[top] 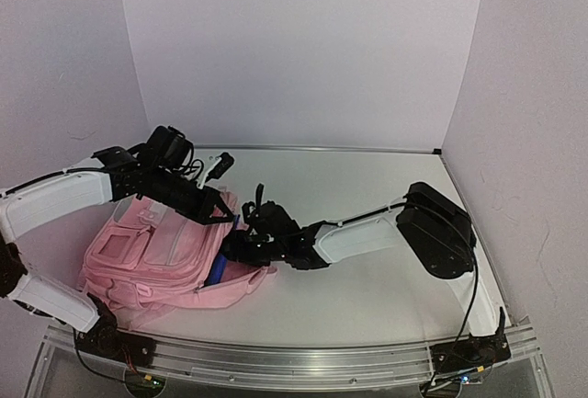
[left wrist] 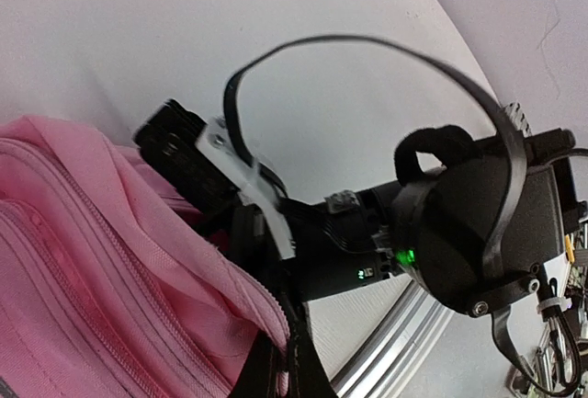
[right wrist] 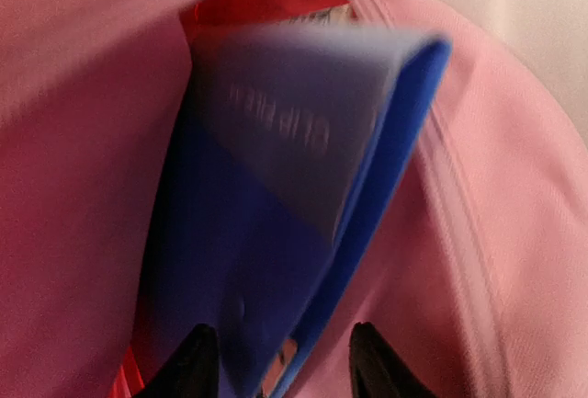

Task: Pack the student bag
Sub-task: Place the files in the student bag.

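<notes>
- While the student bag is lying in the lower left of the overhead view, its mouth is being turned towards the middle of the frame, where both tools are meeting.
- The left gripper is being held shut at the upper lip of that mouth. Pink fabric appears to be pinched in it, though its own wrist view is showing the fingers only at the bottom edge, so what is clamped is being judged rather than plainly seen.
- The right gripper is being pointed straight into the opening, with its fingertips standing apart at the bottom of its wrist view.
- A blue folder is being shown, blurred, between those fingertips and largely inside the bag. Pink fabric is showing between its edge and the fingertip at lower right, so it is being read as let go, not clamped.
- The folder's long axis is being seen to run from the bottom to the top of that wrist view, away from the tool and deeper into the bag.
- The right arm is being judged the nearer one. A straight retreat along that axis, towards the right of the overhead frame, is being called for, so that the folder is not dragged out.
</notes>
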`<state>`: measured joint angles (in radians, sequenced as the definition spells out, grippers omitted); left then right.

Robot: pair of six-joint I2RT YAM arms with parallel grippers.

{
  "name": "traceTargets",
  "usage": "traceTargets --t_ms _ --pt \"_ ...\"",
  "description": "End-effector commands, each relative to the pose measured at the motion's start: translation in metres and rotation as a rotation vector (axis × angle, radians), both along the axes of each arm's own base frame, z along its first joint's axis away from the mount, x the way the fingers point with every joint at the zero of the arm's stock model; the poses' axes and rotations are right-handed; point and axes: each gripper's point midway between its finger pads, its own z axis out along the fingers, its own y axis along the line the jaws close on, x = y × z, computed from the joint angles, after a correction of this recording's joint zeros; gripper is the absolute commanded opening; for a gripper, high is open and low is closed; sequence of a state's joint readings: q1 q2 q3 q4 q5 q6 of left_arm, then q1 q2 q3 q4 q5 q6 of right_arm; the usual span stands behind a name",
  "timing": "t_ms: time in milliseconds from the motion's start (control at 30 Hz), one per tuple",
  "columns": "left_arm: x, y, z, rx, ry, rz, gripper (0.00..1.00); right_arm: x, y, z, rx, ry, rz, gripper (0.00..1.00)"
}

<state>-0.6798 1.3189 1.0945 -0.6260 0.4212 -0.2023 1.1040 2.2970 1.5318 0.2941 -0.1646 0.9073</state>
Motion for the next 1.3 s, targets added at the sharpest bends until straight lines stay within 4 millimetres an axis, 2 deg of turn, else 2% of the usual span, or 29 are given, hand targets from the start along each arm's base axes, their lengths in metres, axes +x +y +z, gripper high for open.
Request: traceTargets --t_ms 0,133,300,500,667,700,800,833,933,1000,1100,1200,1267 --pt "0.009 -0.004 0.060 -0.186 -0.133 0.098 0.00 -0.012 -0.034 0.024 -0.101 -0.064 -0.043 0.58" --pt "0.013 0.001 0.036 -0.139 -0.066 0.159 0.00 -0.005 -0.066 0.048 -0.102 -0.095 -0.115 0.72" --pt "0.019 -0.005 0.030 -0.155 -0.061 0.171 0.00 0.008 -0.111 0.051 -0.158 -0.125 -0.217 0.78" --pt "0.020 -0.013 0.031 -0.188 -0.039 0.156 0.01 0.000 -0.111 0.065 -0.240 -0.292 -0.052 0.83" --pt "0.021 -0.012 0.028 -0.191 0.005 0.195 0.07 0.001 -0.104 0.064 -0.338 -0.440 0.083 0.84" --pt "0.021 -0.011 0.028 -0.199 0.010 0.209 0.10 0.005 -0.101 0.062 -0.359 -0.460 0.094 0.84" --pt "0.017 -0.009 0.030 -0.231 0.027 0.226 0.44 0.017 -0.091 0.053 -0.415 -0.502 0.107 0.84" --pt "0.016 -0.008 0.032 -0.237 0.032 0.231 0.51 0.021 -0.088 0.049 -0.428 -0.507 0.105 0.84" --pt "0.014 0.000 0.035 -0.229 0.044 0.275 0.63 0.037 -0.083 0.040 -0.453 -0.511 0.073 0.84" --pt "0.017 0.016 0.028 -0.177 0.060 0.360 0.69 0.048 -0.086 0.039 -0.458 -0.502 0.027 0.84" --pt "0.025 0.054 0.002 -0.060 0.106 0.519 0.84 0.049 -0.087 0.045 -0.421 -0.475 0.022 0.84" --pt "0.027 0.091 -0.034 0.025 0.188 0.656 0.92 0.038 -0.077 0.044 -0.361 -0.419 0.075 0.79" --pt "0.026 0.103 -0.048 0.018 0.223 0.709 0.95 0.027 -0.069 0.036 -0.319 -0.361 0.125 0.73"
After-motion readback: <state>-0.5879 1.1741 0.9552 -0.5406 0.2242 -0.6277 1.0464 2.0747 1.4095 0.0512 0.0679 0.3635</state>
